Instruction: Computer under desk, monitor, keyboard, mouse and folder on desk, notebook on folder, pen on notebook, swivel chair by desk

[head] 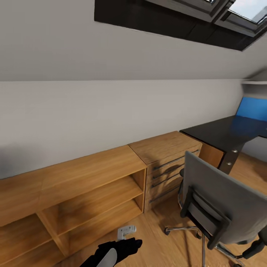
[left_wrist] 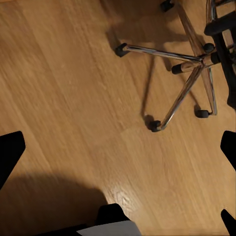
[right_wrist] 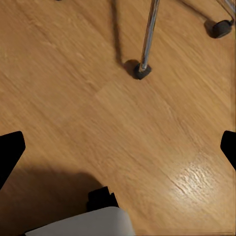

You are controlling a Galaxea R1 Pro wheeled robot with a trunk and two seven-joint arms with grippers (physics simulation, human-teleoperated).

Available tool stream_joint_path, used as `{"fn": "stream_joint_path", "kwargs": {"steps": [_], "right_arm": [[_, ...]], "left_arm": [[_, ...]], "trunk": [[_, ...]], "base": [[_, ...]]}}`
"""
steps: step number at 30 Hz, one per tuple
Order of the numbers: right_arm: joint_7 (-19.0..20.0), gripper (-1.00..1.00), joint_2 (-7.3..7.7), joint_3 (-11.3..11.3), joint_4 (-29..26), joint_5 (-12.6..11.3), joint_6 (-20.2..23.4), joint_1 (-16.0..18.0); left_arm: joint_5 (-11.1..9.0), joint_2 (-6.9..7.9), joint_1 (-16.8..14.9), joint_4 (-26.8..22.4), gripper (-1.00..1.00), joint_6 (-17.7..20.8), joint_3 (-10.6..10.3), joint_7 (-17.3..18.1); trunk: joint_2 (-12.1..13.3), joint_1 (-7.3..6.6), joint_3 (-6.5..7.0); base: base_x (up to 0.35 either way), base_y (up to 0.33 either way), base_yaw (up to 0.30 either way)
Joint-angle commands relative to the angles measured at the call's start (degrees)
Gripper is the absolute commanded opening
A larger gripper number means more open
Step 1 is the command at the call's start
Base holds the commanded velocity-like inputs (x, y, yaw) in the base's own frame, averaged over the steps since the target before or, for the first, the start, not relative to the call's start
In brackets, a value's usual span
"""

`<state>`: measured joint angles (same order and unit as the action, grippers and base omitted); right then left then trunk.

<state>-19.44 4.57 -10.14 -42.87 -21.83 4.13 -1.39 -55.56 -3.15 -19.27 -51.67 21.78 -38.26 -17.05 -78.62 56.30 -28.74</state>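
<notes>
- Head view: the grey upholstered swivel chair (head: 226, 202) stands on the wooden floor (head: 155, 237), near the black desk (head: 226, 134).
- Left wrist view: the left gripper (left_wrist: 118, 147) is spread over the chair's chrome star base (left_wrist: 189, 66).
- Right wrist view: the right gripper (right_wrist: 118, 147) is spread, empty, over floor.

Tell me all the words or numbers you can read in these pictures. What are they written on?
None: no words, numbers or labels can be read anywhere.
The chair, the desk, the wooden drawers and shelf, the blue panel and the floor are all plain.
</notes>
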Motion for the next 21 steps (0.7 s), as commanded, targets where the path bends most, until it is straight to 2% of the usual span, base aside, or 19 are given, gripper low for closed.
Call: {"fn": "stream_joint_path", "kwargs": {"steps": [1,21], "right_arm": [[-0.5,1.00,0.07,-0.3,-0.2,-0.3,0.3,0.0],[-0.4,1.00,0.03,-0.4,-0.2,-0.2,0.1,0.0]], "left_arm": [[-0.6,0.02,0.0,-0.1,1.00,0.0,-0.1,-0.5],[-0.8,0.07,-0.1,-0.1,1.00,0.0,0.1,-0.5]], "trunk": [[0.0,0.00,-0.05],[0.0,0.00,-0.05]], "base": [[-0.002,0.008,-0.300],[0.000,0.001,-0.300]]}}
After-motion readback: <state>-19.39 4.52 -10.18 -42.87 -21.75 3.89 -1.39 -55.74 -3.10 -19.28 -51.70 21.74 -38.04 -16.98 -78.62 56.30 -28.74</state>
